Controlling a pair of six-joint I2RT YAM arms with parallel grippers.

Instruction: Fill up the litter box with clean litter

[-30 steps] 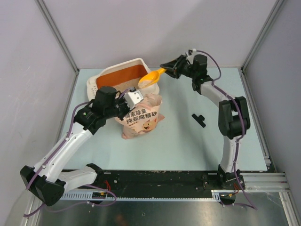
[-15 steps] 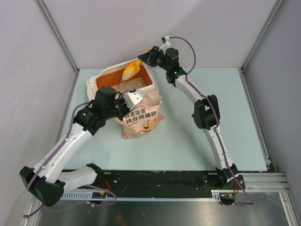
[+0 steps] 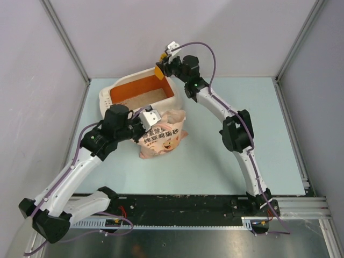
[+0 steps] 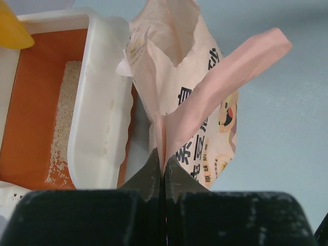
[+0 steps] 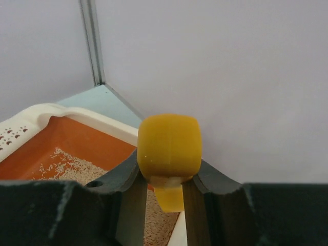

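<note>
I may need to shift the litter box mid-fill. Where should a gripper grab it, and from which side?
On the litter box, likely the far long rim, from above, with one finger inside and one outside. The rim is thick, rounded and faces up, and that stretch is bare. The near wall is crowded by the bag and the left gripper shut on it.

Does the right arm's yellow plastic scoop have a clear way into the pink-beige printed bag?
Probably yes: the left gripper pinches the bag open, and nothing stands between it and the scoop.
</note>
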